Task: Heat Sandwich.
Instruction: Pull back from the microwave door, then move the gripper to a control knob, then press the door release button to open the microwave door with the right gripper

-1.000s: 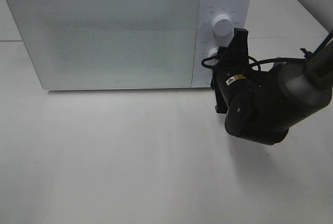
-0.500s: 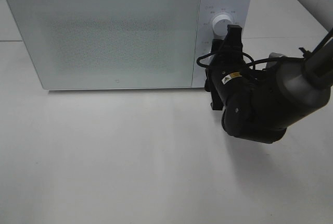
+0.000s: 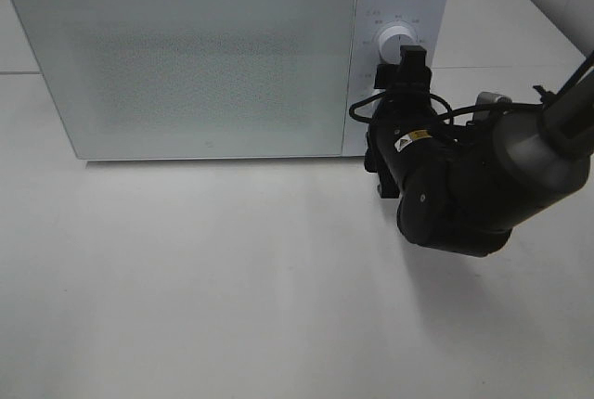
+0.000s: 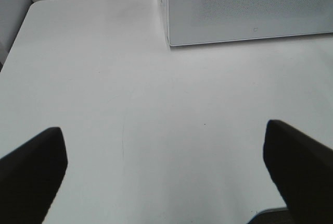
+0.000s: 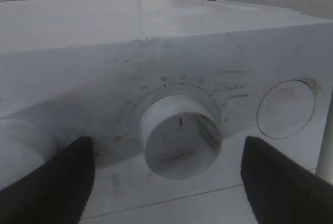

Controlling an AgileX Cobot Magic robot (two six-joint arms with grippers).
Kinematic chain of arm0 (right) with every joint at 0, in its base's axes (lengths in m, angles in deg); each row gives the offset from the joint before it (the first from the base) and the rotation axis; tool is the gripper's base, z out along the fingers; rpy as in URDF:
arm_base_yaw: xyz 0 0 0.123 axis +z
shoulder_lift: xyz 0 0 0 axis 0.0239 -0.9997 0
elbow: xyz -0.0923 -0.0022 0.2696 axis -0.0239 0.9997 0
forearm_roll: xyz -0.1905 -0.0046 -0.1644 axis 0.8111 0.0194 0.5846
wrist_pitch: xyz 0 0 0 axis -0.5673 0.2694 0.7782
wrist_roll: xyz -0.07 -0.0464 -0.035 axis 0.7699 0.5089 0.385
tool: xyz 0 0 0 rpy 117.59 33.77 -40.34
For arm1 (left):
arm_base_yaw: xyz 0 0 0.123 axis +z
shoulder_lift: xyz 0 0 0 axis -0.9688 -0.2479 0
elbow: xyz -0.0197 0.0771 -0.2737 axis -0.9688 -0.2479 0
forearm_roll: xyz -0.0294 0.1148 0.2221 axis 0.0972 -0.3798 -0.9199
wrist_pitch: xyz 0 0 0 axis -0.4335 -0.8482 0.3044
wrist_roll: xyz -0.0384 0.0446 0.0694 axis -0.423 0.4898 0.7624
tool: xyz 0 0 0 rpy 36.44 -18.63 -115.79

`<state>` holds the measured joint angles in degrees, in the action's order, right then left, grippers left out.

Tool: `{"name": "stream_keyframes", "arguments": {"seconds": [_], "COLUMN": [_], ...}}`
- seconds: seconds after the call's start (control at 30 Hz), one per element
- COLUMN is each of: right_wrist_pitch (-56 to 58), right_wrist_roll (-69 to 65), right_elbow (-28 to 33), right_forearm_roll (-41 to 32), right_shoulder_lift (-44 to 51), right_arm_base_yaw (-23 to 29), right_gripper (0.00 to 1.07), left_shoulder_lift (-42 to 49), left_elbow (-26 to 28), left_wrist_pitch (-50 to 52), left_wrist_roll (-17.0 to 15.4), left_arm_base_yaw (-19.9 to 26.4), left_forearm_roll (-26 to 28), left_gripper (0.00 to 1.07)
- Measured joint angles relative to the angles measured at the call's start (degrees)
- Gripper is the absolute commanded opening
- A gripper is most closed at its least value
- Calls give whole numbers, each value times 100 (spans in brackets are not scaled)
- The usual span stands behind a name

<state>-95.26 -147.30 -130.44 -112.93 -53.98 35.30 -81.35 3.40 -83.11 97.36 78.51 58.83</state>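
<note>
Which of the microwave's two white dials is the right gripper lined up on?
The round white dial with the red mark, beside the flat round button: it sits centred between the right gripper's fingers. The other white dial lies outside them.

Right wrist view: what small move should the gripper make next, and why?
Probably ease the right gripper forward and close on the lower knob. Its fingers stand open either side of the knob without touching it, and the microwave door is shut.
</note>
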Motion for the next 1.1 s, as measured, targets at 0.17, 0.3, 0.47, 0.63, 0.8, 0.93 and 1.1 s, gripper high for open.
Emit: {"name": "stream_keyframes", "arguments": {"seconds": [0.17, 0.3, 0.47, 0.63, 0.8, 0.93, 1.1], "right_wrist_pitch": [195, 327, 745, 1364, 2200, 3151, 4698], "right_wrist_roll": [57, 178, 762, 1455, 2298, 3134, 4102], "right_elbow": [0, 172, 590, 980, 1140, 1146, 1152], "right_forearm_roll": [201, 390, 435, 625, 1008, 1662, 2693], "right_shoulder_lift": [0, 86, 510, 997, 1513, 1919, 2475], "right_arm_base_yaw": [0, 0, 0, 0, 0, -120, -561], "right_gripper": [76, 76, 76, 76, 76, 76, 76], "left_shoulder_lift": [0, 0, 0, 0, 0, 0, 0], "left_elbow": [0, 0, 0, 0, 0, 0, 0], "left_wrist_pitch": [0, 0, 0, 0, 0, 0, 0], "left_wrist_roll": [0, 0, 0, 0, 0, 0, 0], "left_arm_base_yaw": [0, 0, 0, 0, 0, 0, 0], "left_forearm_roll": [0, 0, 0, 0, 0, 0, 0], "left_gripper": [98, 98, 98, 98, 98, 98, 98]}}
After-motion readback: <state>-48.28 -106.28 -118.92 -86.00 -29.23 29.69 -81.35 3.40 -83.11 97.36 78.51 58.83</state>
